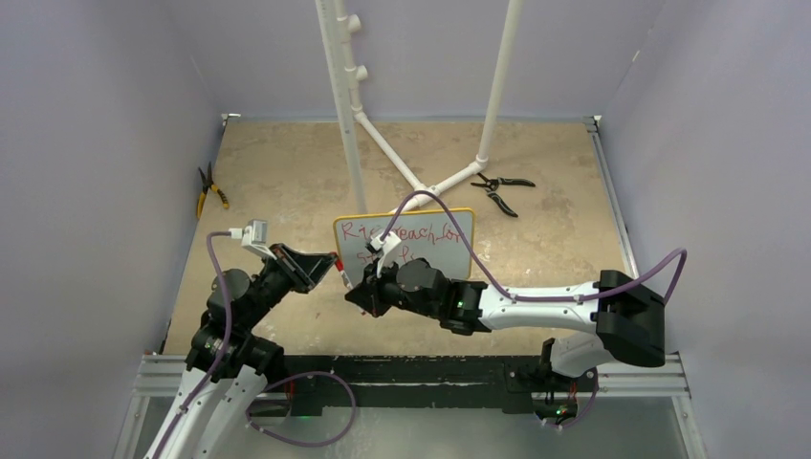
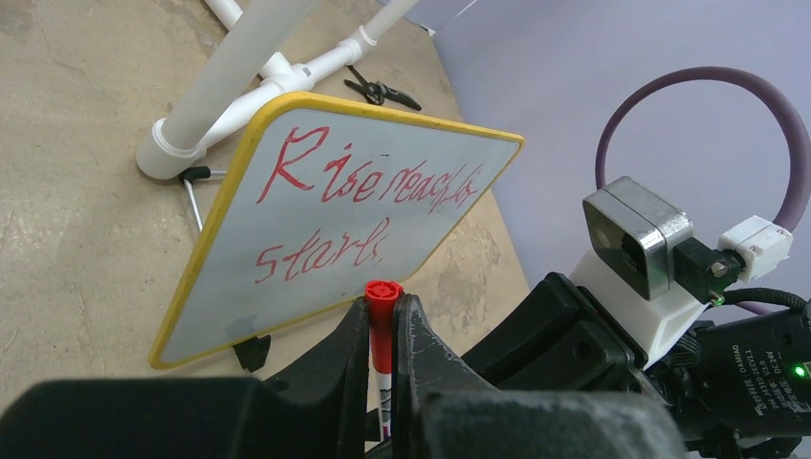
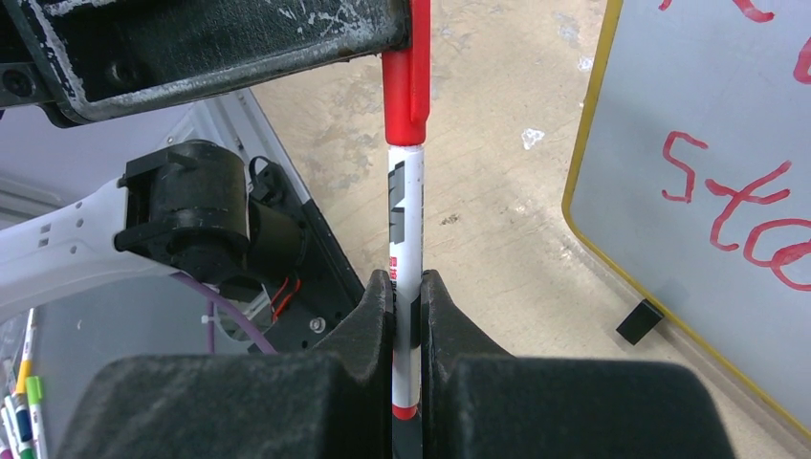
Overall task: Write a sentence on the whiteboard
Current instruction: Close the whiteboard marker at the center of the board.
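Note:
The whiteboard (image 1: 445,251) stands upright mid-table with a yellow frame; it also shows in the left wrist view (image 2: 316,249) and the right wrist view (image 3: 708,124). The sentence (image 2: 363,182) in red script reads about "Rise reach for" above "stars"; part of it shows in the right wrist view (image 3: 746,220). My left gripper (image 2: 383,316) is shut on the red cap (image 2: 382,306) of a marker pen. My right gripper (image 3: 406,296) is shut on the white barrel (image 3: 405,210) of the same pen. Both grippers meet just left of and in front of the board (image 1: 344,279).
A white PVC pipe stand (image 1: 421,182) rises behind the board. Black pliers (image 1: 502,191) lie at the back right, yellow-handled pliers (image 1: 210,191) at the back left. Purple walls close in both sides. Several spare markers (image 3: 24,402) lie near the arm bases.

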Robot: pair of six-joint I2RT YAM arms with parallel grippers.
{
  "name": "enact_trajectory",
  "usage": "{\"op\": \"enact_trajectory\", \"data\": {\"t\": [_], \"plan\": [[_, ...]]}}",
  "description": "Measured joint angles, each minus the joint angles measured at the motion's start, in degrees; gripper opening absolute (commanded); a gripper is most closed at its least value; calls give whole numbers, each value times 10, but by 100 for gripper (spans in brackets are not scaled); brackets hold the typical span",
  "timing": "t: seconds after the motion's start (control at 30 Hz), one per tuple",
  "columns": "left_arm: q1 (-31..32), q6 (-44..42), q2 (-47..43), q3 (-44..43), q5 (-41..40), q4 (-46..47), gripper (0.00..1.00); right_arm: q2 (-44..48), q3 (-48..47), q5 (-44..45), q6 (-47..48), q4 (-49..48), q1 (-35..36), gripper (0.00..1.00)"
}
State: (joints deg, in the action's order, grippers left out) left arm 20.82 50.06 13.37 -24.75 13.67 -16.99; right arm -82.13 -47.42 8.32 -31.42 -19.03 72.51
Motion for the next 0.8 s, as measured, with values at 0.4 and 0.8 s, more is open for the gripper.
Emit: {"op": "enact_trajectory", "data": {"t": [0.4, 0.8], "plan": [[-1, -28, 13, -16, 15, 10, 38, 0, 18, 29, 44, -57, 6, 0], [0, -75, 82, -152, 38, -62, 73, 53, 71, 40, 63, -128, -3, 0]]}}
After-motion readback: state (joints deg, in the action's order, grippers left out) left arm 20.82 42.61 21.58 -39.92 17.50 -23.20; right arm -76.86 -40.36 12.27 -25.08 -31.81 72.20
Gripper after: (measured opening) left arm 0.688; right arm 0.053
